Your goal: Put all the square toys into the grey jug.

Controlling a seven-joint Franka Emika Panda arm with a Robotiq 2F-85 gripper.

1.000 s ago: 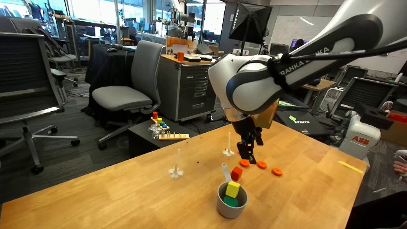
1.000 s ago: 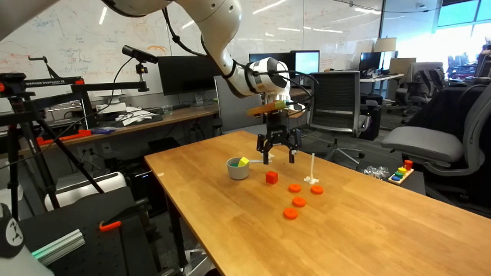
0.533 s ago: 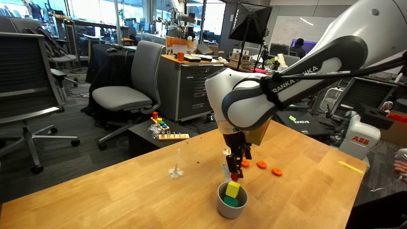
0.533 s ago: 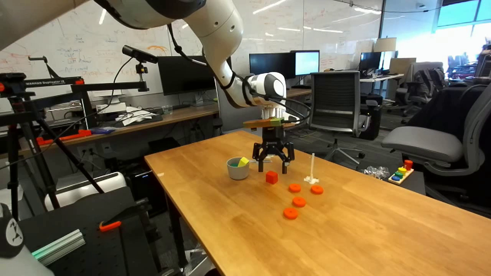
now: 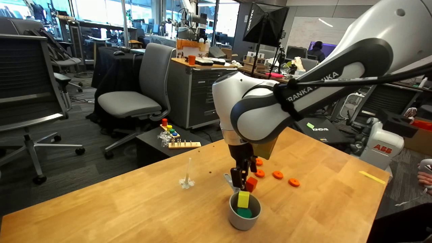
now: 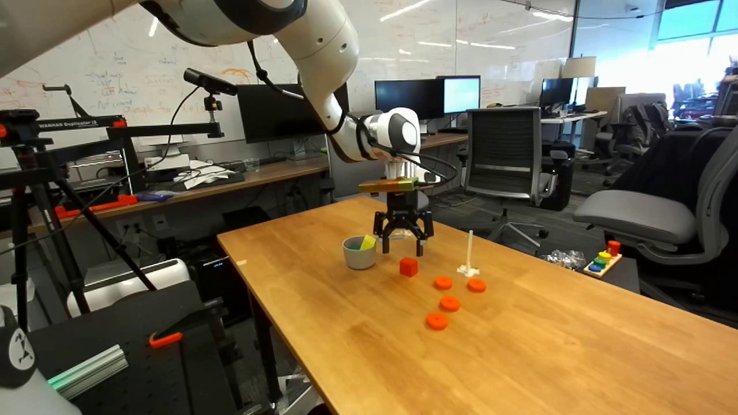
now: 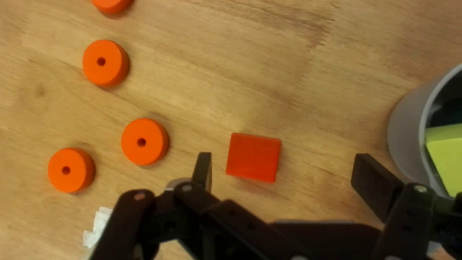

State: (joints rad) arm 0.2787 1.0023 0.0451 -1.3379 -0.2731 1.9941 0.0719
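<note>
The red block (image 5: 251,184) sits on the table; it also shows in an exterior view (image 6: 409,267) and the wrist view (image 7: 253,157). The grey jug (image 5: 241,222) stands upright beside it, also in an exterior view (image 6: 360,258) and the wrist view (image 7: 408,126). The yellow block (image 5: 243,199) leans inside the jug above the green block (image 5: 244,212). My gripper (image 6: 403,252) is open and empty, low over the table beside the red block. In the wrist view the gripper (image 7: 282,161) has the red block ahead, nearer its left finger; its right finger overlaps the jug's edge. I cannot tell whether they touch.
Several flat orange round pieces (image 6: 450,304) lie near the red block. A thin upright peg (image 5: 188,172) is taped to the table, and a peg (image 6: 469,253) stands near the orange pieces. The jug's handle (image 5: 230,182) points towards the gripper.
My gripper has come down, then shifted towards the jug side, staying open. The jug has turned and shifted slightly, its handle swinging and the yellow block tilting differently. The red block stays put.
</note>
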